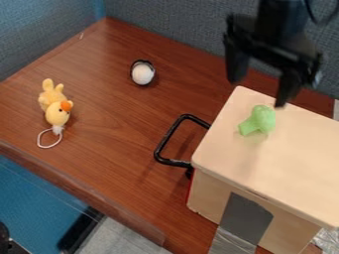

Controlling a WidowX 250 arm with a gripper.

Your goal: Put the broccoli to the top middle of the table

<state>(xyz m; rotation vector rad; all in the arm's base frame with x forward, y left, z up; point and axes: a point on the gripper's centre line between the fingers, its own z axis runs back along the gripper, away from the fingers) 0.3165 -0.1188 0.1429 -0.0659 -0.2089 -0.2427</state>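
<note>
Broccoli (258, 120) lay atop the pale box (265, 166), and the black gripper (259, 93) hung above, fingers spread! One off-centre pinch on that rounded head risked rolling it over the edge, down to the wooden table (109, 158).

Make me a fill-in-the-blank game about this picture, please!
The broccoli on the box is coloured ____.
The gripper's fingers are ____, not shut.
The curved handle beside the box is coloured ____.
The soft toy with the white loop is coloured ____.

Missing words: green; open; black; yellow
</note>
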